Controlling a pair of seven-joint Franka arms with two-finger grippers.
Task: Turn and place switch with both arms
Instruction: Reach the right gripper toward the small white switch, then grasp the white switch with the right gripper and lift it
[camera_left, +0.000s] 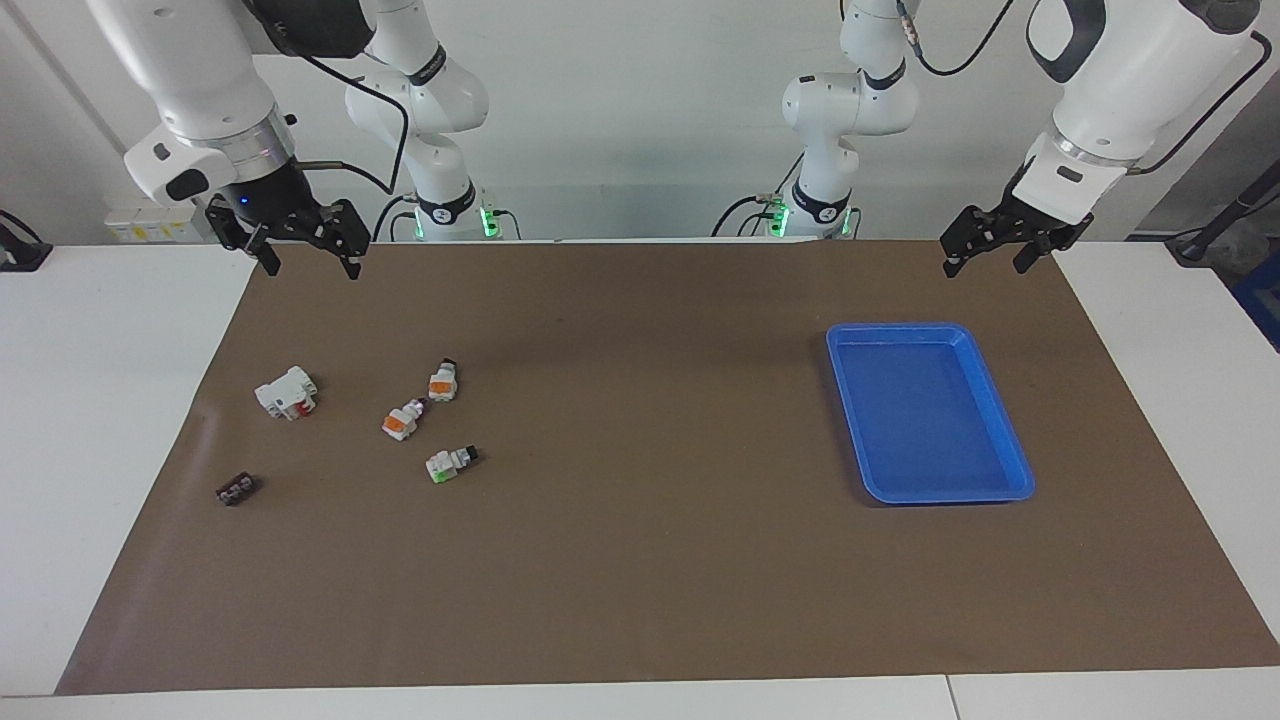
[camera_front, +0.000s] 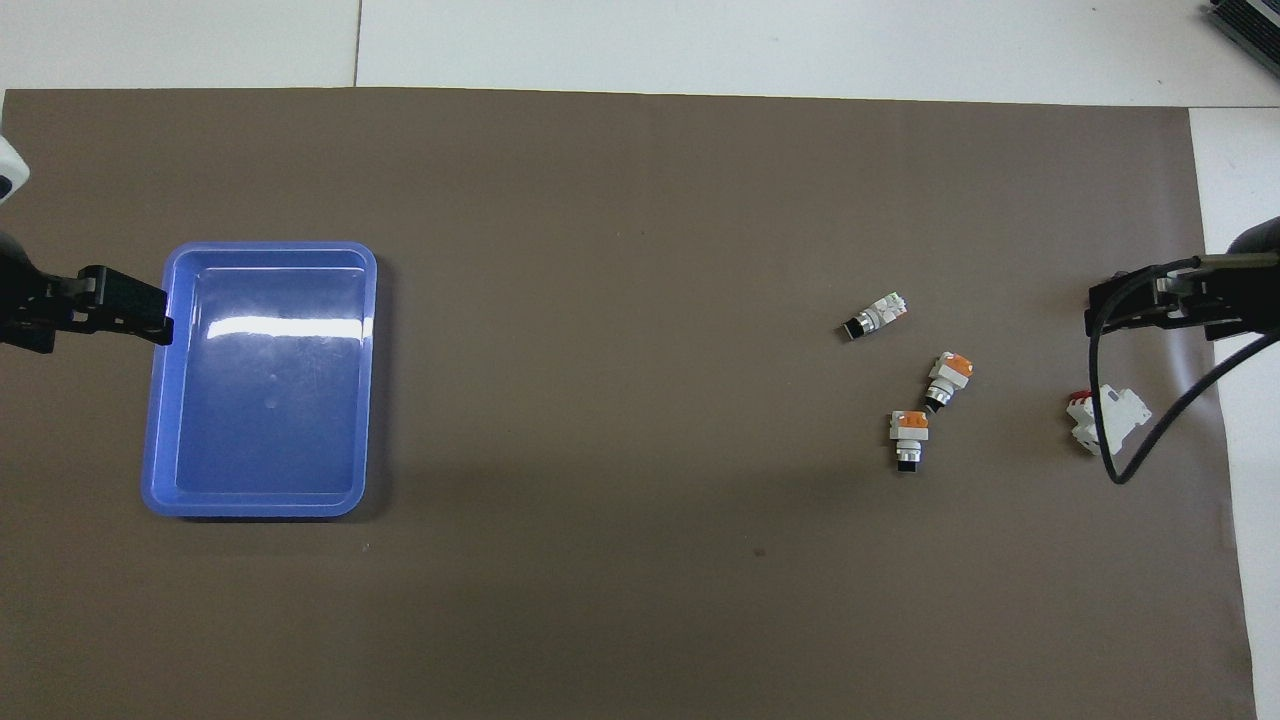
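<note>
Three switches (camera_left: 442, 381) (camera_left: 402, 420) (camera_left: 450, 463) lie clustered on the brown mat (camera_left: 640, 560), the blue tray (camera_left: 1010, 440) at their nine o'clock; left gripper (camera_left: 993, 254) and right gripper (camera_left: 308, 254) hang above, fingers spread.

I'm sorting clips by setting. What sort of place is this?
Most likely a robotics lab bench: two fixed arms, left gripper and right gripper raised and open, a brown mat on a white table, a blue tray and small switches laid out.
</note>
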